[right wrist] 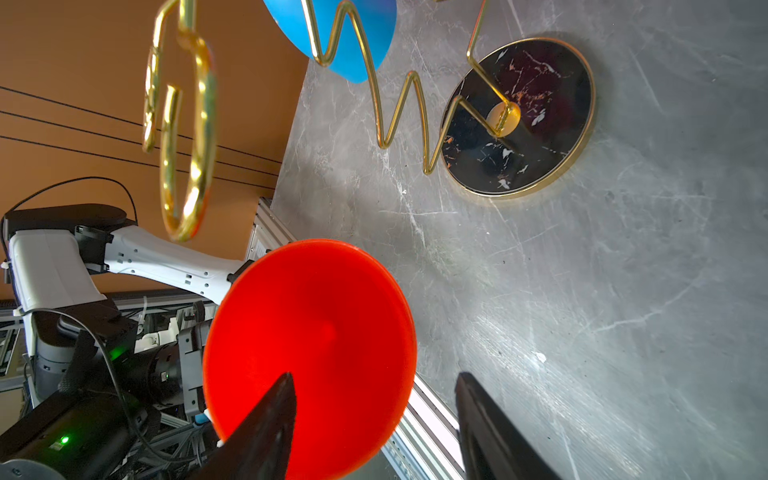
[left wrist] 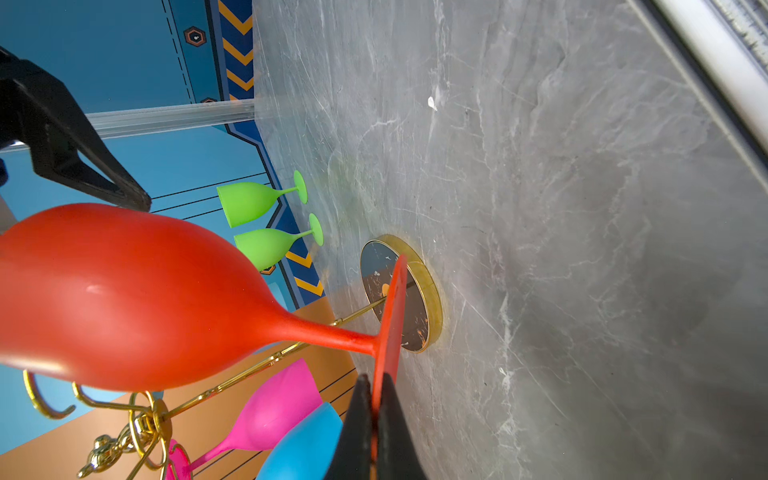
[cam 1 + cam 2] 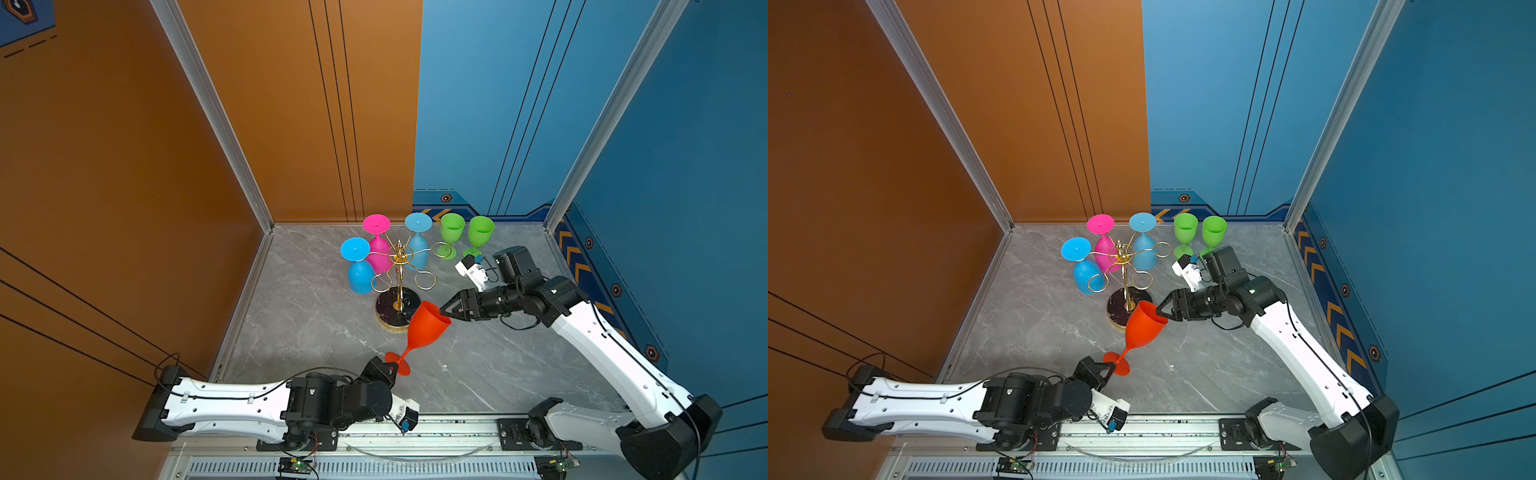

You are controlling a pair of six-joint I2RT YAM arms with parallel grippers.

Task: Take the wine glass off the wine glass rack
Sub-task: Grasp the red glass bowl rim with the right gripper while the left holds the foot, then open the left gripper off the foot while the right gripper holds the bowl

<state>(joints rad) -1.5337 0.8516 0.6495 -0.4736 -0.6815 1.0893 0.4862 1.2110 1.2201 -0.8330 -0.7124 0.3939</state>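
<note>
The red wine glass [image 3: 427,328] is hanging clear of the wine glass rack [image 3: 399,276]. It is being held above the table [image 3: 299,316], just in front of the rack's round black base, which its bowl is overlapping in both top views. Its long axis is running on a slant. The foot is sitting low toward the front edge, the stem is rising away from it, and the open mouth is pointing up and to the right, toward the right arm. The left gripper [image 3: 390,368] is gripping the edge of the foot, with its jaws closed flat on either face of the red disc. The right gripper [image 1: 374,382] is standing with its jaws apart at the bowl's rim. One finger is showing against the mouth of the bowl and the other is lying outside the rim, with a gap between them. Whether either finger is touching the glass cannot be told. The rack is standing upright on the table. A pink glass [image 3: 379,249] and two blue glasses [image 3: 360,272] are hanging from its gold loops with their mouths down. Two green glasses [image 3: 451,230] are standing upright just right of the rack, near the back wall. The blue wall [image 3: 685,166] is showing yellow chevrons and hexagon badges; any lettering on them is too small to read.
</note>
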